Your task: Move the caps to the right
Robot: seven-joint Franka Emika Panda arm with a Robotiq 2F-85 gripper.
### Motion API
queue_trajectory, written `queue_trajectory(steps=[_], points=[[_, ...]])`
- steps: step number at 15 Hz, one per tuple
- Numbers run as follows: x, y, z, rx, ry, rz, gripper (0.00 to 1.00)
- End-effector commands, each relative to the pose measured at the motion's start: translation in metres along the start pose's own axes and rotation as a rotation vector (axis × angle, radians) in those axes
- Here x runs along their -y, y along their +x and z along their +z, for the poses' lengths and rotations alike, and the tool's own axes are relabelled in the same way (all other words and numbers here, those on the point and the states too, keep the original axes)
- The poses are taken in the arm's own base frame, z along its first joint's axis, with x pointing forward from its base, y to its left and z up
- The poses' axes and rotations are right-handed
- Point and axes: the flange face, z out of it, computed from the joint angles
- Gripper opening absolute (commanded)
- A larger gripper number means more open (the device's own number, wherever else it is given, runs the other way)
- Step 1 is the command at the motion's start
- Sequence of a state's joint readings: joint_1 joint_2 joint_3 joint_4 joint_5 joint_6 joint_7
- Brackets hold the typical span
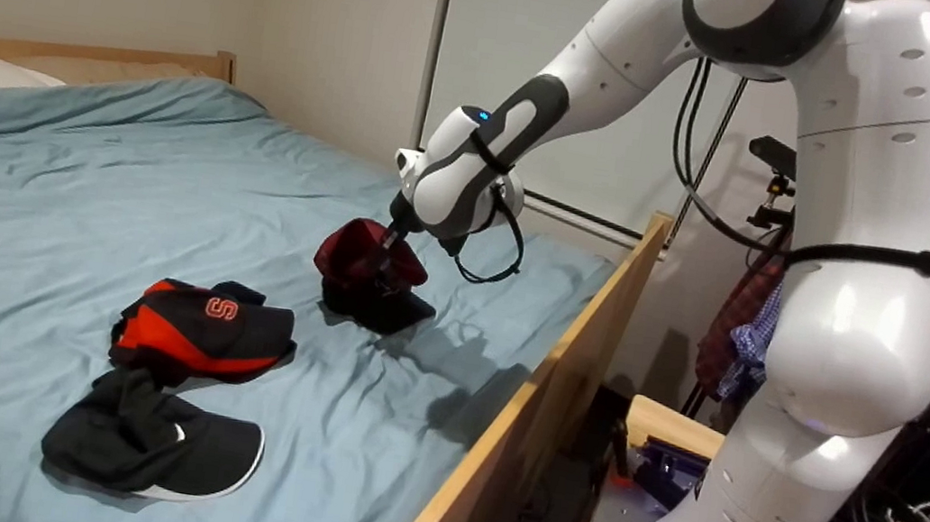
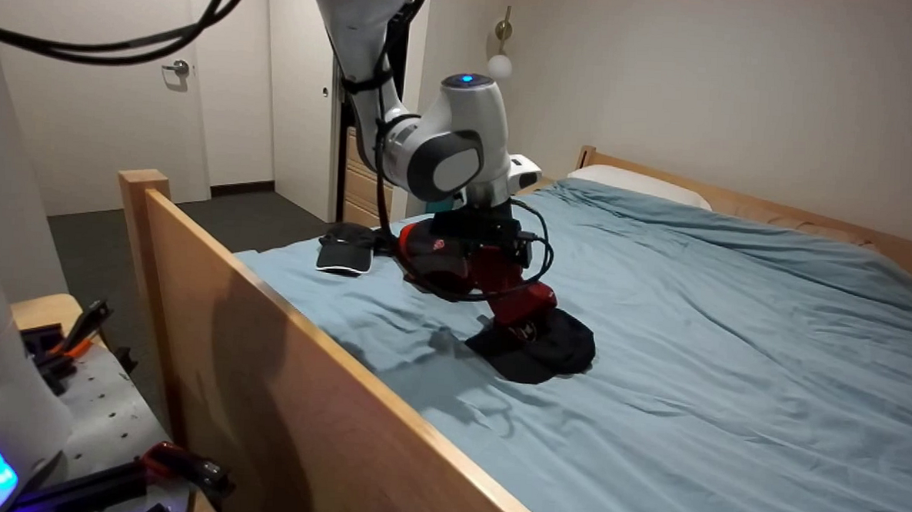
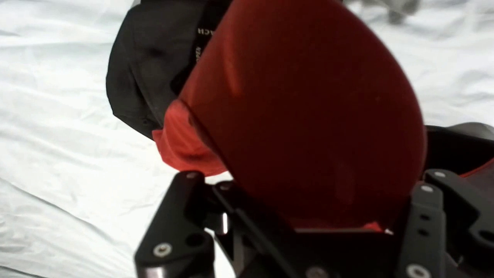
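We've got the gripper (image 1: 387,243) down at the red cap (image 3: 308,108), near mid-frame in both exterior views. Clenched or released: we can't tell. Fabric hides the fingertips in the wrist view, where red fills most of the middle and reaches both finger linkages; the exterior views don't let us separate the tips either.

The red cap is tilted, above a black cap (image 2: 556,345) and overlapping it in both exterior views; we can't confirm contact. In the wrist view we see small pale lettering on the black cap at upper left, behind the red.

The black-and-red cap (image 1: 214,330) with a letter logo lies left of centre in the lower half of an exterior view. The white-edged cap (image 1: 149,440), also black, sits just beside it at lower left, brim toward frame right. Those two and the lower black one lie on the blue sheet (image 1: 363,465).

Around that, we have the white arm (image 1: 871,218) at the right of that frame, hanging clothes (image 1: 750,337) behind it. In an exterior view the wooden footboard (image 2: 326,404) runs from the left down to bottom centre; white pillow (image 2: 644,186) at upper right.
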State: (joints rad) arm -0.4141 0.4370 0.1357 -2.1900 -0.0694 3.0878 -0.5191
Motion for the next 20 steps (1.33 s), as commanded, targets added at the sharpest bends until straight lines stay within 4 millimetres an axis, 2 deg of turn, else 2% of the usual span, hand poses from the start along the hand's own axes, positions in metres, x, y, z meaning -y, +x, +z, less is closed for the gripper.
queue_trajectory(steps=[1, 3, 6, 8, 10, 15, 20], points=[[-0.001, 0.004, -0.002, -0.010, -0.018, -0.002, 0.04], [-0.019, 0.008, -0.012, -0.040, -0.085, 0.001, 0.04], [-0.070, 0.007, -0.033, -0.112, -0.227, 0.071, 0.04], [-0.105, 0.002, -0.038, -0.120, -0.325, 0.116, 0.04], [-0.129, -0.013, -0.028, -0.060, -0.379, 0.143, 0.03], [-0.137, -0.058, 0.030, 0.105, -0.353, 0.164, 0.04], [-0.160, -0.094, 0.077, 0.158, -0.402, 0.126, 0.04]])
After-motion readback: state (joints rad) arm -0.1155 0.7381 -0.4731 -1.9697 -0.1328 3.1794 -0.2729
